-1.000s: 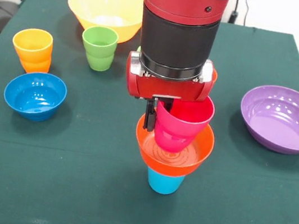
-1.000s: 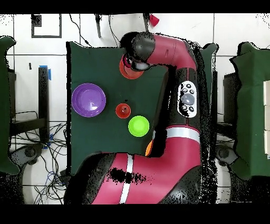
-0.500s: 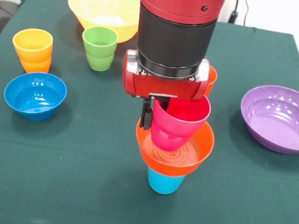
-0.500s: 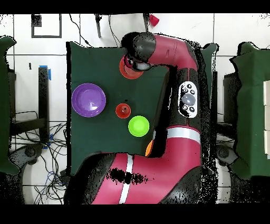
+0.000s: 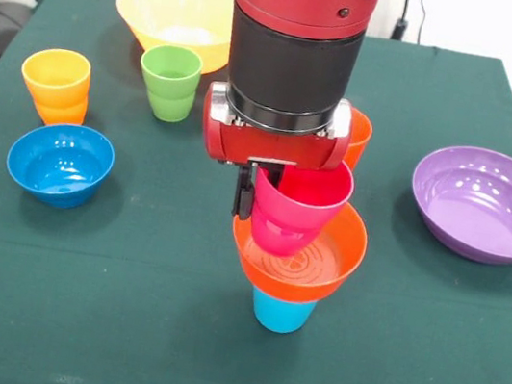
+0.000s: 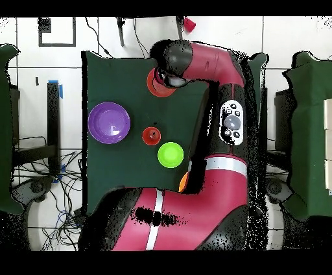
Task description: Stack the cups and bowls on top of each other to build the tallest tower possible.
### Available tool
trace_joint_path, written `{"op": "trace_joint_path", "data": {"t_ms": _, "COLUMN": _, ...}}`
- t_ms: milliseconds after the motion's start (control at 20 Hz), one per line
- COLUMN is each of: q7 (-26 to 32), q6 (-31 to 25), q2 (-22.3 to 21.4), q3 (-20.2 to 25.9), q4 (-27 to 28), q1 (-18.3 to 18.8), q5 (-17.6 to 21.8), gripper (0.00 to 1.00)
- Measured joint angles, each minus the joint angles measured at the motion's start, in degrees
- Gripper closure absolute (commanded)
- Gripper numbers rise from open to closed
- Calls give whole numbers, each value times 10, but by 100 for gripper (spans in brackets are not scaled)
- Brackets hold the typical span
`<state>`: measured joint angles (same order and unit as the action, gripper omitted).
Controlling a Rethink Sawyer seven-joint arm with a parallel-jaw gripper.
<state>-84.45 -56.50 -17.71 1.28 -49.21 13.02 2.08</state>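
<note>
A tower stands at the table's middle front: an orange bowl (image 5: pixel 308 264) rests on an upright light blue cup (image 5: pixel 281 313). My gripper (image 5: pixel 258 190) is shut on the left rim of a magenta cup (image 5: pixel 296 213). One black finger (image 5: pixel 244 193) shows outside the rim. The cup hangs slightly tilted, its base low inside the orange bowl; I cannot tell whether it touches. In the overhead view the arm covers the gripper and most of the orange bowl (image 6: pixel 155 87).
A large yellow bowl (image 5: pixel 178 6) and a green cup (image 5: pixel 169 81) stand at the back left. Further left are a yellow-orange cup (image 5: pixel 55 82) and a blue bowl (image 5: pixel 59 161). An orange cup (image 5: pixel 358 135) peeks from behind the wrist. The purple bowl (image 5: pixel 488 204) lies at the right.
The gripper has shifted slightly left, carrying the magenta cup with it. The bowl, the blue cup and everything else stay where they were.
</note>
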Motion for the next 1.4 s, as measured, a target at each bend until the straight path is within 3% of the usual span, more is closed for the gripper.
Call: {"op": "trace_joint_path", "data": {"t_ms": 1400, "q7": 0, "q6": 0, "q2": 1, "q3": -9, "q4": 0, "q1": -13, "q5": 0, "gripper": 100}}
